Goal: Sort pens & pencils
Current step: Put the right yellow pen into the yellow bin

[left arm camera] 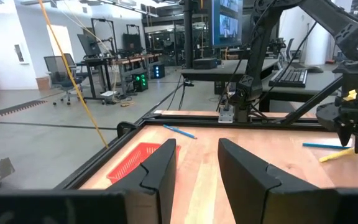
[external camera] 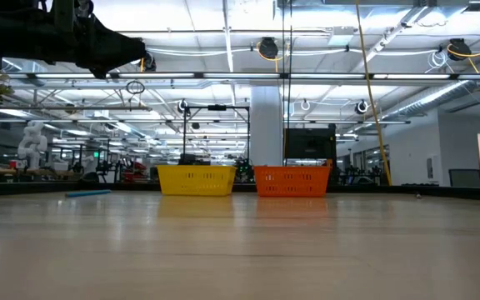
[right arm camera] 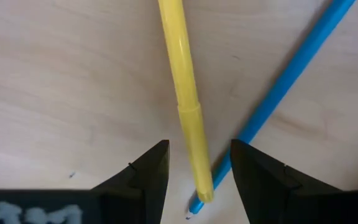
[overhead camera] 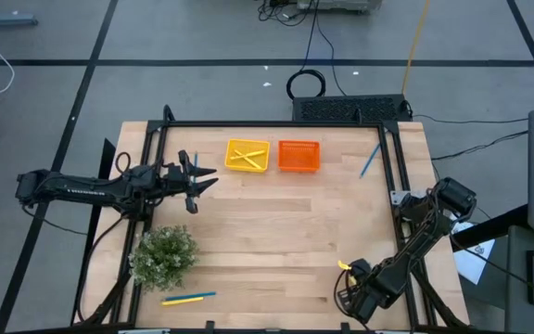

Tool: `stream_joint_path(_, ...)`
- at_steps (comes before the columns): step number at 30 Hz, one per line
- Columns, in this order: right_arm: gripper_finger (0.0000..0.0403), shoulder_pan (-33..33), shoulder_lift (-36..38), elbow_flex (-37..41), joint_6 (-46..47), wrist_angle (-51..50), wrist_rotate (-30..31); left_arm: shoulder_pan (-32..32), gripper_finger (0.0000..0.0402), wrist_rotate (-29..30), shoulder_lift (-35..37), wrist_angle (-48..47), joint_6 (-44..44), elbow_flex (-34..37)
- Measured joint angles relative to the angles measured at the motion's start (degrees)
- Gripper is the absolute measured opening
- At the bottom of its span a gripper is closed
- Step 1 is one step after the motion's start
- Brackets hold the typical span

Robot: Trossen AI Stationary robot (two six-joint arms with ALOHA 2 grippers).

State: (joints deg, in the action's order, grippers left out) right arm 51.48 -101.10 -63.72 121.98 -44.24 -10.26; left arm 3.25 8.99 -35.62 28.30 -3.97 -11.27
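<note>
My right gripper (right arm camera: pixel 199 179) (overhead camera: pixel 348 272) points down near the table's near right corner, open. Its fingers stand on either side of one end of a yellow pen (right arm camera: pixel 185 93) (overhead camera: pixel 344 266) that lies flat on the wood. A blue pen (right arm camera: pixel 291 93) lies slantwise beside the yellow pen, and their ends meet. My left gripper (left arm camera: pixel 197 168) (overhead camera: pixel 204 186) hangs open above the table, left of the yellow tray (overhead camera: pixel 247 155), which holds yellow sticks. Another blue pen (overhead camera: pixel 370 160) lies far right. A yellow and a blue stick (overhead camera: pixel 188 299) lie side by side by the near edge.
The orange tray (overhead camera: pixel 298 156) (left arm camera: pixel 138 162) stands right of the yellow tray at the far side. A bushy green plant (overhead camera: pixel 165 255) stands near left, beside the two sticks at the near edge. A black frame (overhead camera: pixel 397 158) borders the table. Bare wood fills the middle.
</note>
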Motion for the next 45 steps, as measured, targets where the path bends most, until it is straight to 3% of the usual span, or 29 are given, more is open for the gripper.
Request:
stream_joint_path(9, 0.0146, -0.45, -0.02, 1.76, -1.21, 2.68, 0.06, 0.00, 0.0122, 0.01, 0.00, -0.04, 0.00, 0.00)
stream_joint_path(14, 0.0109, -0.48, 0.39, 5.54, -1.21, 9.19, -0.37, 0.00, 0.0122, 0.02, 0.00, -0.12, 0.00, 0.00)
stream_joint_path(24, 0.0023, -0.49, 1.44, 5.83, -2.95, 8.92, -0.17, 0.00, 0.0122, 0.02, 0.02, -0.19, 0.07, 0.00)
stream_joint_path(30, 0.0023, -2.29, 5.86, 6.01, -6.74, 7.72, 7.62, 0.00, 0.0122, 0.02, 0.00, 0.38, -0.39, 0.00)
stream_joint_path(34, 0.0023, -6.35, 8.20, 5.99, -17.81, 7.20, 17.78, 0.00, 0.0122, 0.01, 0.00, 0.97, -0.38, 0.02)
stream_joint_path(39, 0.0023, -16.38, 8.70, 5.94, -40.52, 9.06, 26.96, 0.00, 0.0122, -2.34, 0.00, 1.85, 0.25, 0.02)
stream_joint_path(42, 0.0023, -24.13, 8.76, 5.98, -59.49, 17.50, 31.41, 0.00, 0.0122, -3.45, 0.00, 1.68, 0.59, 0.02)
stream_joint_path(45, 0.0023, -31.62, 8.76, 5.97, -79.66, 30.82, 32.12, 0.00, 0.0122, -3.48, 0.00, 1.23, 1.49, 0.02)
